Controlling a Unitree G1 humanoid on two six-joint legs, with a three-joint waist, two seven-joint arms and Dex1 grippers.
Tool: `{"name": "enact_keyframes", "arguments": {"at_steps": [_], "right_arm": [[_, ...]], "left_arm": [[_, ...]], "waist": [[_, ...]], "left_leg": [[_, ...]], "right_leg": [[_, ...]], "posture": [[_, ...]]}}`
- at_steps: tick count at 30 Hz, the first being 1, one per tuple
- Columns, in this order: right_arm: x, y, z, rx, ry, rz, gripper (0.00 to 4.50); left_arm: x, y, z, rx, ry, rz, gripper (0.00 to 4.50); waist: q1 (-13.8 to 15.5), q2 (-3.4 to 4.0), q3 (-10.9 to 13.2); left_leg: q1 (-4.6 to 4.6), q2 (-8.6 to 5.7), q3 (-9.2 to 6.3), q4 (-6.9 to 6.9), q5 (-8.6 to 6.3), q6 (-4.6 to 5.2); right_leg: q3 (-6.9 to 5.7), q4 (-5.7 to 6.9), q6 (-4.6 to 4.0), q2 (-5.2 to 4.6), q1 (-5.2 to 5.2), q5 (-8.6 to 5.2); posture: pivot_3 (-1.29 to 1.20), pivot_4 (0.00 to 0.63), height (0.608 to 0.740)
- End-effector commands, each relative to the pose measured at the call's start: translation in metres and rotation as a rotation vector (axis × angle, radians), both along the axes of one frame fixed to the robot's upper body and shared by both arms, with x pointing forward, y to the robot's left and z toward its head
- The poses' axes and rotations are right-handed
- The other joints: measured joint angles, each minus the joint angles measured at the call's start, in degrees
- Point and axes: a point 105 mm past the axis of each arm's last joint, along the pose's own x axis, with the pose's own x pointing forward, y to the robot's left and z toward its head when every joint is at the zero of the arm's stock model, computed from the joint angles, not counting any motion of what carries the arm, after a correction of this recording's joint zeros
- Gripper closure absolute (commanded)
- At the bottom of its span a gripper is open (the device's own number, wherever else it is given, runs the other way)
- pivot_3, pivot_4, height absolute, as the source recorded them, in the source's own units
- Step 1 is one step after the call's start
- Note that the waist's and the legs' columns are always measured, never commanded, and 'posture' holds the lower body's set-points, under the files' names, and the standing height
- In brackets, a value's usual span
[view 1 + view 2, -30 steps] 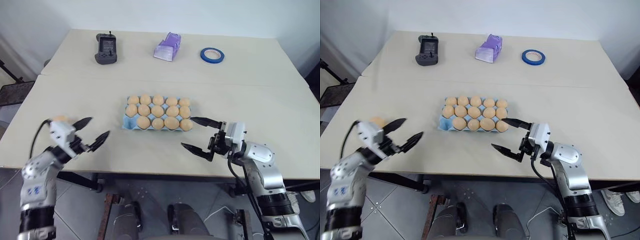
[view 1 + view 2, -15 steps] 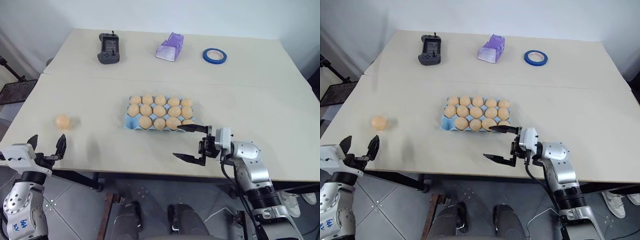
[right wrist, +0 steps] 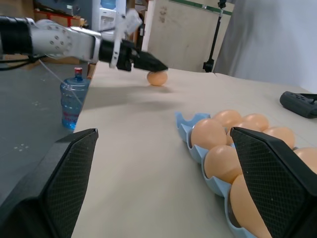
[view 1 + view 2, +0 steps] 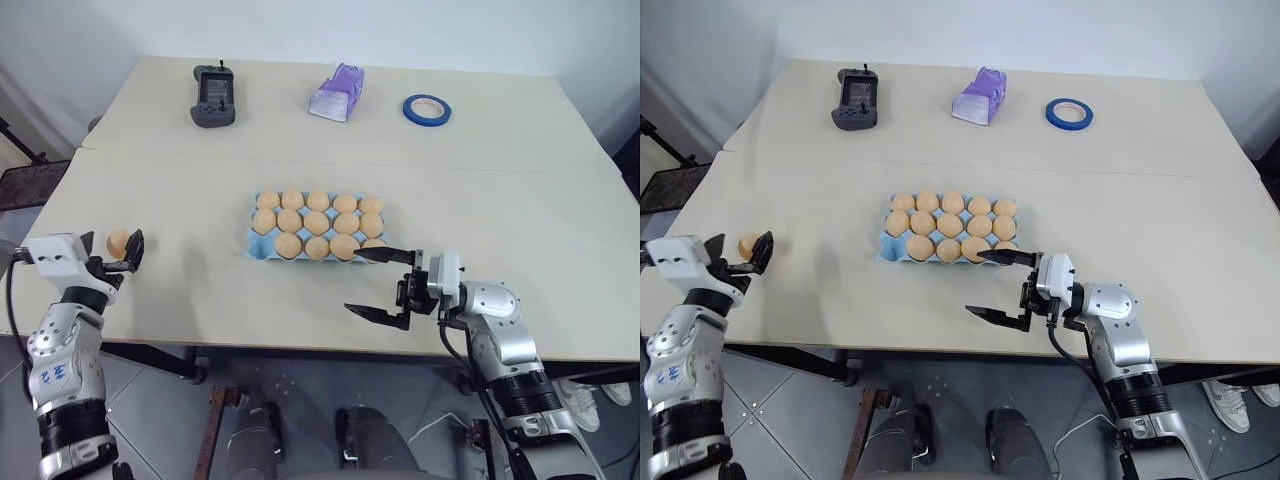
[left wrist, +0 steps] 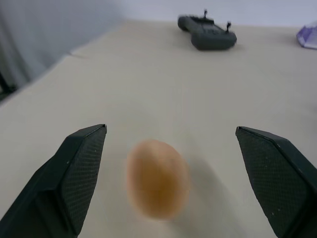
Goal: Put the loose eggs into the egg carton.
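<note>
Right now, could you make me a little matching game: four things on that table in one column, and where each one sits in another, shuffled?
Things:
1. loose egg
2. carton
3. tape roll
4. black controller

Places:
A. far right of the table
B. far left of the table
C. near the table's left edge, between the open fingers of the left gripper
D. middle of the table, beside the open right gripper

Pairs: 1-C, 2-D, 3-A, 4-B
</note>
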Motion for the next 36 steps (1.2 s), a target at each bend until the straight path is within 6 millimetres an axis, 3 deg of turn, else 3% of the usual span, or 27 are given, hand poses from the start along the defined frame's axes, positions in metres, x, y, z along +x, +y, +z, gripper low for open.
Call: {"name": "enact_keyframes", "arguments": {"at_steps": [1, 3, 7, 10, 13, 14, 20, 27, 31, 35, 36], "right_arm": [[-0.004, 0.003, 0.008, 0.023, -0.035, 0.002, 0.0], [-0.005, 0.002, 0.007, 0.029, -0.034, -0.007, 0.0], [-0.005, 0.0, 0.006, 0.032, -0.03, -0.024, 0.0], [-0.006, -0.001, 0.004, 0.034, -0.025, -0.032, 0.0], [-0.006, -0.002, 0.003, 0.033, -0.022, -0.042, 0.0], [-0.006, -0.002, 0.002, 0.032, -0.021, -0.044, 0.0], [-0.004, -0.006, 0.002, 0.025, -0.022, -0.068, 0.0], [-0.002, -0.008, 0.004, 0.032, -0.033, -0.107, 0.0], [-0.003, -0.009, 0.004, 0.037, -0.034, -0.126, 0.0], [-0.004, -0.009, 0.004, 0.041, -0.034, -0.138, 0.0], [-0.005, -0.009, 0.004, 0.042, -0.034, -0.139, 0.0]], "left_arm": [[0.008, 0.003, 0.0, 0.005, 0.024, -0.004, 0.05], [0.011, 0.003, -0.003, 0.01, 0.041, -0.002, 0.05], [0.014, -0.001, -0.003, 0.006, 0.041, -0.034, 1.3], [0.016, -0.011, 0.01, 0.047, -0.005, -0.108, 2.27], [0.017, -0.046, 0.031, 0.182, -0.068, -0.313, 2.27], [0.017, -0.051, 0.032, 0.203, -0.068, -0.343, 2.27], [0.021, -0.133, 0.042, 0.317, -0.097, -0.75, 2.27], [0.032, -0.164, 0.032, 0.336, -0.045, -0.914, 2.27], [0.034, -0.168, 0.028, 0.326, -0.032, -0.953, 1.34], [0.029, -0.171, 0.024, 0.316, -0.031, -0.994, 0.04], [0.027, -0.171, 0.023, 0.323, -0.029, -0.998, 0.04]], "waist": [[0.1, 0.0, 0.0], [0.1, 0.0, 0.0], [0.1, 0.0, 0.0], [0.1, 0.0, 0.0], [0.2, -0.01, 0.0], [0.2, -0.01, 0.0], [0.3, -0.01, 0.0], [0.0, -0.01, 0.0], [0.1, -0.01, 0.0], [0.1, -0.01, 0.0], [0.1, -0.01, 0.0]], "left_leg": [[0.0, 0.0, 0.0, -0.01, 0.0, -0.01], [0.0, 0.0, 0.0, -0.01, 0.0, -0.01], [0.0, 0.0, 0.0, 0.05, 0.01, -0.01], [0.01, 0.0, -0.01, 0.07, 0.02, -0.03], [0.0, 0.0, 0.0, 0.07, 0.02, -0.04], [0.0, 0.0, 0.0, 0.06, 0.02, -0.04], [0.01, -0.01, 0.02, -0.02, 0.02, -0.06], [0.02, -0.01, 0.09, -0.01, 0.03, -0.04], [0.01, 0.03, 0.06, 0.03, 0.05, -0.04], [-0.01, 0.02, 0.06, 0.13, 0.04, -0.04], [0.0, 0.02, 0.06, 0.16, 0.04, -0.04]], "right_leg": [[-0.01, 0.0, 0.0, 0.0, 0.0, 0.0], [-0.01, 0.0, 0.01, 0.01, 0.0, 0.0], [-0.01, 0.06, 0.02, 0.0, 0.01, 0.0], [-0.02, 0.12, 0.02, 0.0, 0.01, 0.0], [-0.02, 0.12, 0.01, -0.01, 0.01, 0.0], [-0.02, 0.11, 0.01, -0.01, 0.01, 0.0], [0.0, 0.06, 0.01, -0.02, 0.01, 0.0], [0.09, 0.07, 0.01, 0.05, -0.02, 0.0], [0.08, 0.08, 0.01, 0.12, -0.04, -0.01], [0.09, 0.12, 0.02, 0.09, -0.02, 0.0], [0.08, 0.15, 0.02, 0.09, -0.01, 0.0]], "posture": [[0.0, 0.15, 0.74], [0.0, 0.15, 0.74], [0.0, 0.15, 0.74], [0.0, 0.15, 0.74], [0.0, 0.15, 0.74], [0.0, 0.15, 0.74], [0.0, 0.15, 0.74], [0.0, 0.15, 0.74], [0.0, 0.15, 0.74], [0.0, 0.15, 0.74], [0.0, 0.15, 0.74]]}}
